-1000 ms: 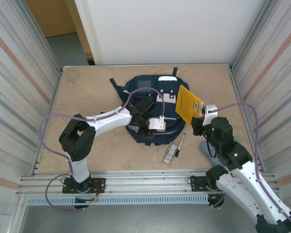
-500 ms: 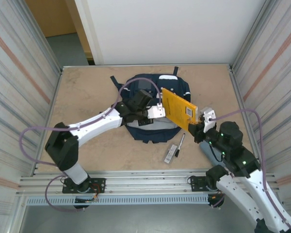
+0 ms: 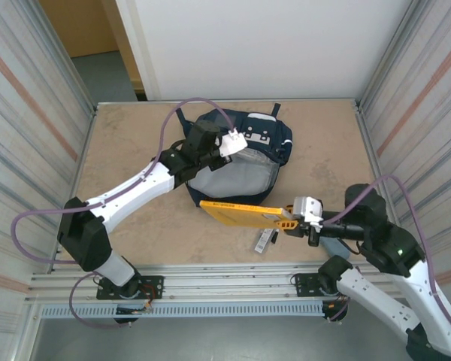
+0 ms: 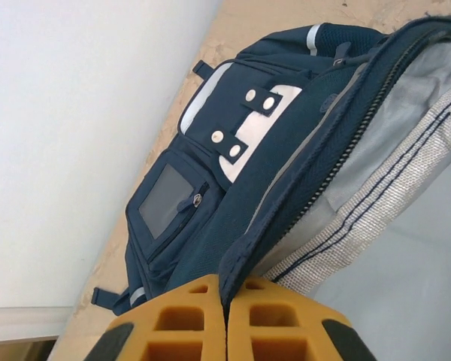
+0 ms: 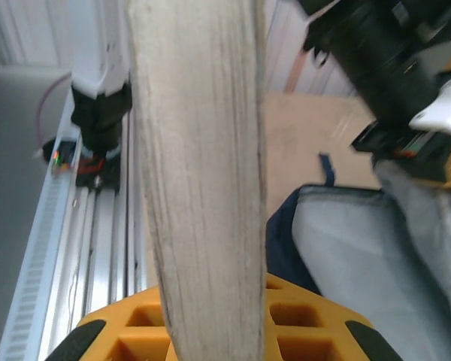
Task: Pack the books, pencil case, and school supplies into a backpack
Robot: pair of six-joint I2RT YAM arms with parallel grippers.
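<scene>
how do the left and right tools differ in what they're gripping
The left tool is shut on soft fabric, the open zip edge of the backpack; the right tool is shut on a rigid yellow book. The left tool sits at the pack's far side, the right tool at the near side. Both pinch an edge.

Half the white-and-black bar (image 3: pixel 264 241) behind book (image 3: pixel 237 213)

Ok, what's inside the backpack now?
Only pale grey lining shows inside the backpack, no items. The part under the flap the left gripper pinches, and the near edge behind the book, are hidden.
</scene>
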